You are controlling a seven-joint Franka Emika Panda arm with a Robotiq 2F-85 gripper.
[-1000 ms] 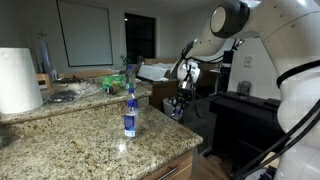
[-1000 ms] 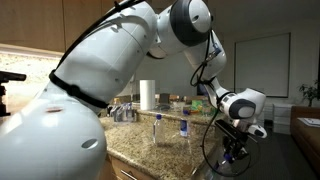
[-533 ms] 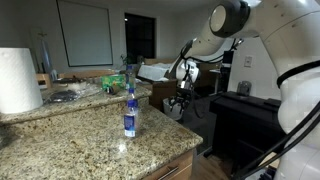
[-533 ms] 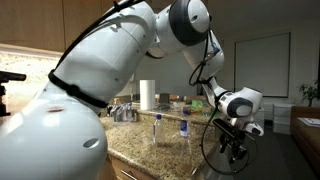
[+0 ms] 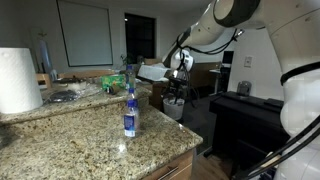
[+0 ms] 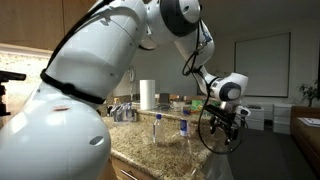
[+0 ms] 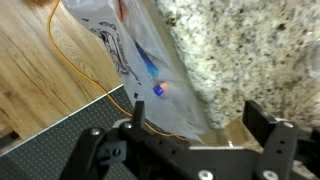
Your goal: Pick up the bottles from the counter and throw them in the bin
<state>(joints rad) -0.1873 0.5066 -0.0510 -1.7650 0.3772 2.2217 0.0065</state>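
Note:
In both exterior views my gripper hangs off the counter's edge, just above worktop height. In the wrist view the gripper is open, its fingers wide apart with nothing between them. Below it lies the bin's pale plastic liner; a small blue-capped, reddish bottle end shows inside it. A clear bottle with a blue cap and blue label stands upright on the granite counter. Two clear bottles stand on the counter in an exterior view.
A big white paper-towel roll stands on the counter. A black cabinet is beside the arm. An orange cable runs over the wooden floor next to the bin. The counter's granite edge is close to the gripper.
The jaws have opened wide. The gripper has risen a little and shifted toward the counter. The bottles on the counter have not moved.

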